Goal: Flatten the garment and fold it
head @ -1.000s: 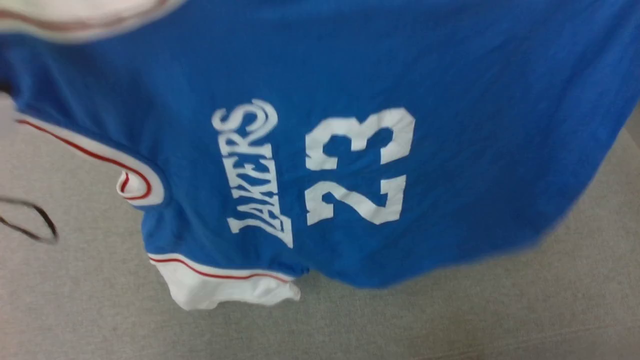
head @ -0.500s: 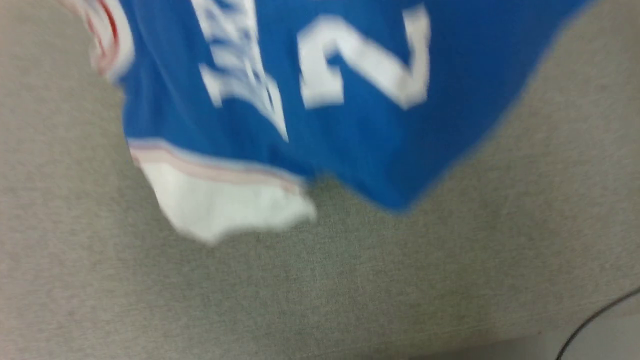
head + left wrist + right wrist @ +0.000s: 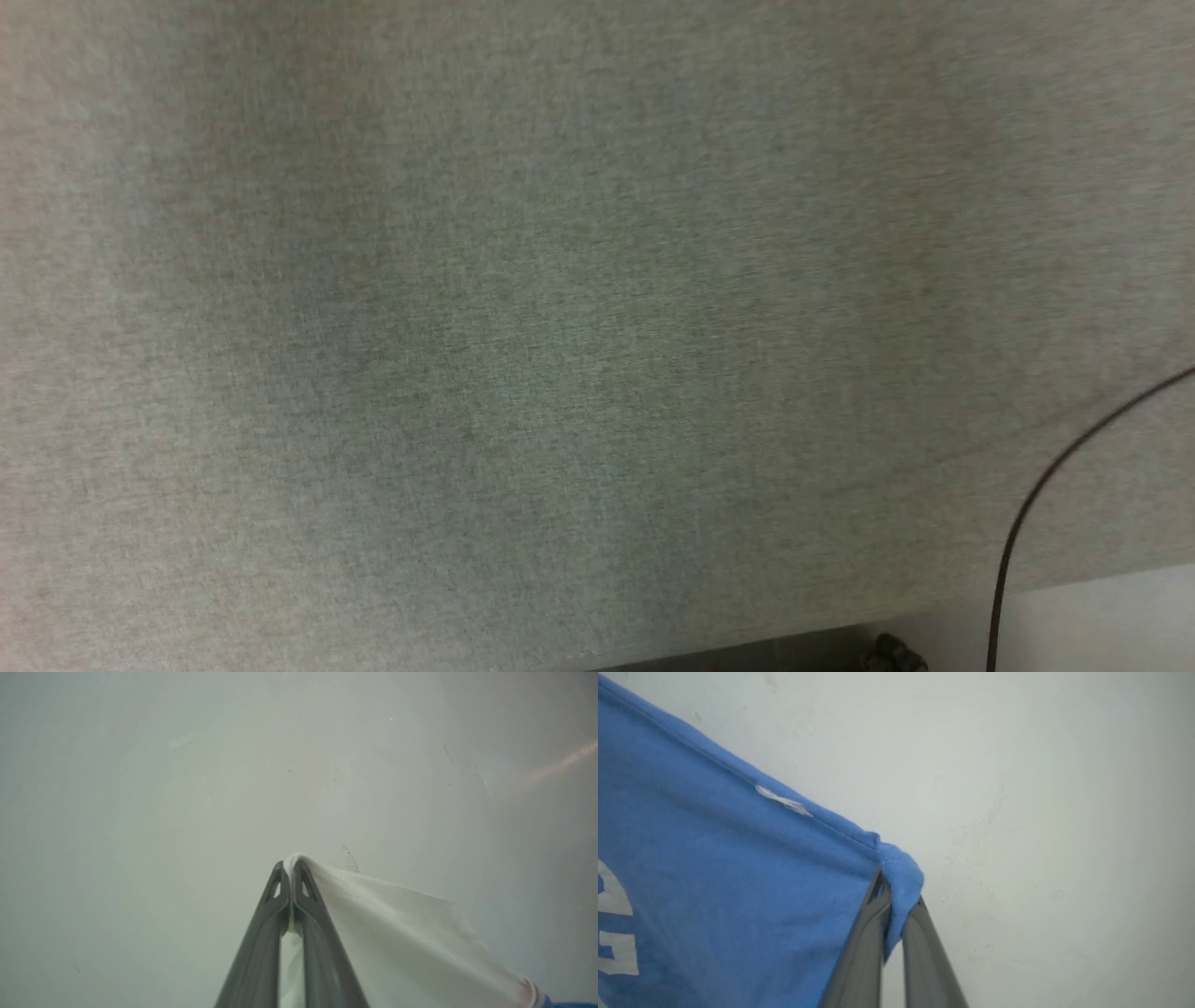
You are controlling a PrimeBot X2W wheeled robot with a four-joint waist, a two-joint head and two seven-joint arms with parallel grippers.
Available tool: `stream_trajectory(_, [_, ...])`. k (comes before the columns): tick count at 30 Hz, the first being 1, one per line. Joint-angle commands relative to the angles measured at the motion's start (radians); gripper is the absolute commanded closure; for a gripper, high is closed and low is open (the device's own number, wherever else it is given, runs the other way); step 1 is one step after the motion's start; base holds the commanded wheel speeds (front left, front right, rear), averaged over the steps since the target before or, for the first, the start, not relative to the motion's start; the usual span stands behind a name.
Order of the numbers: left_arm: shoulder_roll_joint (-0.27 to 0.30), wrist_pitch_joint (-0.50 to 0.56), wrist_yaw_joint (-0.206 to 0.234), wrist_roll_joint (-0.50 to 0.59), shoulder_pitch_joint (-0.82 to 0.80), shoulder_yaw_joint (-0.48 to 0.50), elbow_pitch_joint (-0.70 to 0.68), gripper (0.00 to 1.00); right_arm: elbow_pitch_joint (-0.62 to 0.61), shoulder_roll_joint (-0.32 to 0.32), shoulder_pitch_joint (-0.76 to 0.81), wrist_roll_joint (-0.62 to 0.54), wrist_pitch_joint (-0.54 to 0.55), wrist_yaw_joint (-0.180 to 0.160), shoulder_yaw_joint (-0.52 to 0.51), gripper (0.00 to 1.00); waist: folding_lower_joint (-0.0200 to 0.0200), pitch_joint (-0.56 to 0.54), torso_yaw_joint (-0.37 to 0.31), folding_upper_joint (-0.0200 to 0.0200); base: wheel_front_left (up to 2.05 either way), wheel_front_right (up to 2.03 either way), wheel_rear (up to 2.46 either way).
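The garment (image 3: 738,872), judged soft, light and limp, is hung between the left hand (image 3: 292,870), pinched on its white sleeve (image 3: 397,924), and the right hand (image 3: 896,893), pinched on a blue hem corner (image 3: 901,872), such edges being judged the surest holds.

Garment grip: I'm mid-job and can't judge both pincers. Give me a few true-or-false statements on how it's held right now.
1. The left pincer is shut on the garment at its white sleeve. True.
2. The right pincer is open and empty. False: it is shut on a blue corner.
3. The head view shows the garment lying flat. False: it shows a grey surface and a dark cable.
4. White print shows on the blue cloth. True.
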Motion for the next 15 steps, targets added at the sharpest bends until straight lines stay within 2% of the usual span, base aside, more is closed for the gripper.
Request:
stream_trajectory(1, [-0.011, -0.023, -0.018, 0.015, -0.006, -0.010, 0.020, 1.00, 0.039, 0.003, -0.006, -0.009, -0.030, -0.002, 0.003, 1.00, -0.0002, 0.056, 0.034, 0.0000, 0.00, 0.00, 0.00])
stream_trajectory(7, [-0.040, -0.048, -0.047, 0.011, 0.106, -0.040, 0.085, 1.00, 0.155, 0.027, 0.037, 0.001, -0.106, -0.002, 0.044, 1.00, -0.0002, 0.060, 0.068, 0.0000, 0.00, 0.00, 0.00])
stream_trajectory(11, [-0.060, -0.057, -0.053, 0.000, 0.290, -0.056, 0.085, 1.00, 0.225, 0.057, 0.135, 0.025, -0.160, -0.002, 0.072, 1.00, -0.0002, 0.026, 0.086, 0.0000, 0.00, 0.00, 0.00])
stream_trajectory(12, [-0.060, -0.057, -0.053, 0.000, 0.290, -0.056, 0.085, 1.00, 0.225, 0.057, 0.135, 0.025, -0.160, -0.002, 0.072, 1.00, -0.0002, 0.026, 0.086, 0.0000, 0.00, 0.00, 0.00])
stream_trajectory(15, [-0.088, -0.059, -0.039, -0.008, 0.476, -0.075, 0.046, 1.00, 0.274, 0.063, 0.240, 0.004, -0.201, -0.002, 0.105, 1.00, -0.0002, -0.026, 0.107, 0.0000, 0.00, 0.00, 0.00])
